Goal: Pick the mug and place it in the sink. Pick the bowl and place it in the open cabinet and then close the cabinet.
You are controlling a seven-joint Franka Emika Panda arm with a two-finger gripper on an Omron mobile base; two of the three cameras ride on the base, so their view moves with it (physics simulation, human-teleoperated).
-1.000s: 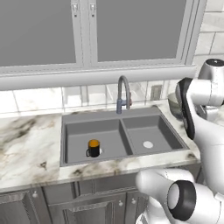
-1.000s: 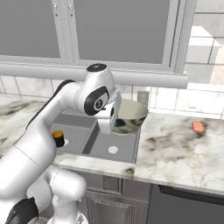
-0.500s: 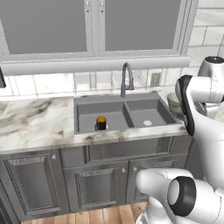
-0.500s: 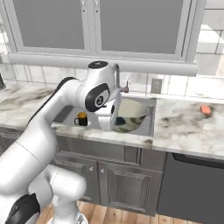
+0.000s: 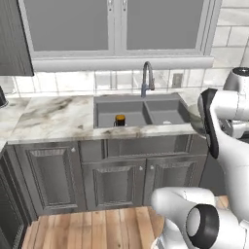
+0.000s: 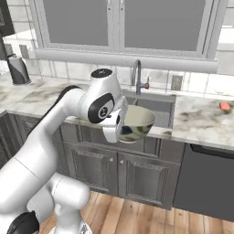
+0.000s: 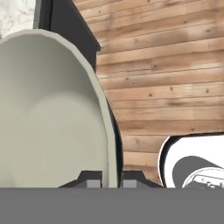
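Observation:
My gripper (image 6: 119, 128) is shut on the rim of the bowl (image 6: 135, 123), a cream bowl with dark blotches held tilted in the air in front of the counter edge. In the hand view the rim sits between the fingertips (image 7: 93, 182), with the bowl's pale inside (image 7: 48, 113) to the left. The black mug (image 5: 119, 119) with an orange rim stands in the left basin of the dark grey sink (image 5: 160, 111). Part of the dark wood-grain cabinet (image 5: 12, 39) shows at the upper left; I cannot tell how its door stands.
A grey gooseneck faucet (image 5: 147, 78) rises behind the sink. A window with grey panes is above the counter. A dark appliance (image 6: 18, 69) stands on the left counter and a small red thing (image 6: 224, 106) lies on the right. Grey base cabinets (image 5: 112, 180) and wooden floor (image 7: 166, 87) lie below.
The base has backed away from the counter and turned left, so the whole scene has shifted and the floor now shows. The bowl stays in the gripper's hold.

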